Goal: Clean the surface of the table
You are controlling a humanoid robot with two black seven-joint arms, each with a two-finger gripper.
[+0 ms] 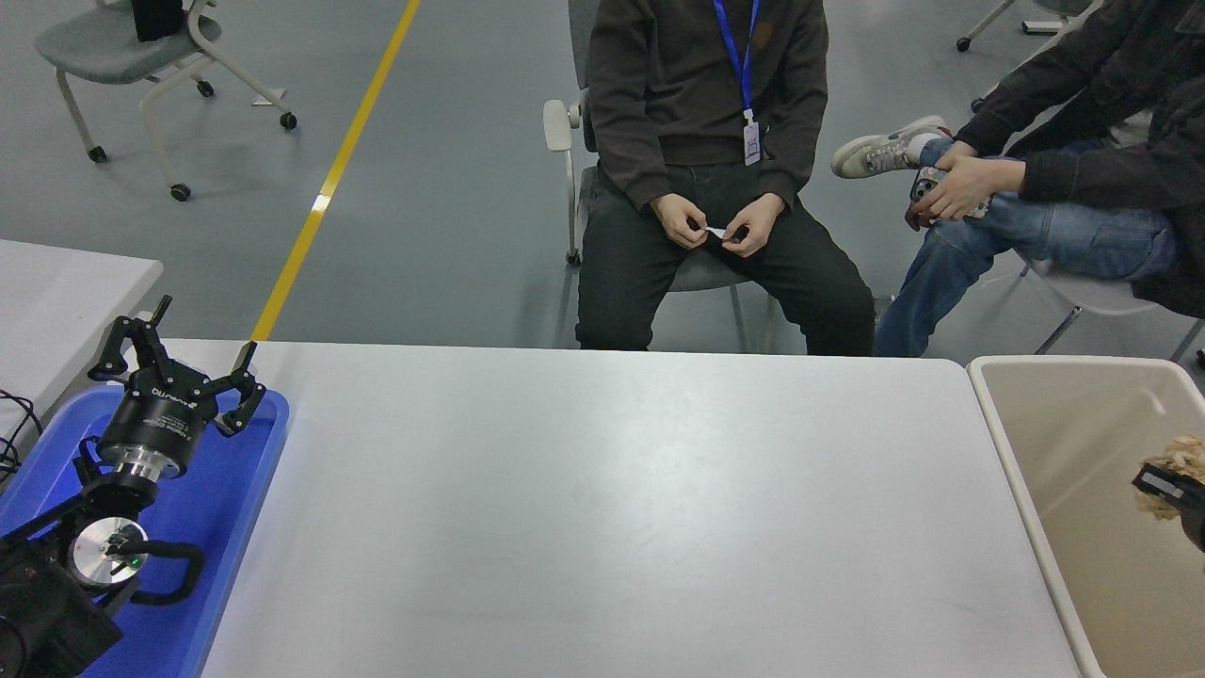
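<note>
Head view shows the left tool (pixel 179 363) parked at the near left over a blue tray (pixel 240 499), its fingers spread apart and nothing held. At the near right edge, the right tool (pixel 1167 485) is seen only in part, over a beige bin (pixel 1021 443); a tan crumpled wad (pixel 1181 455) is pressed against it, but whether it is clamped cannot be told. The bench surface (pixel 602 508) lies to the left of that tool, its long axis running left to right between tray and bin, and the right arm is judged the nearer to its right end. No litter is seen on it, so little seems left to do. Beyond it, two seated people (pixel 715 169) and grey floor with a yellow line (pixel 329 179) are seen.
</note>
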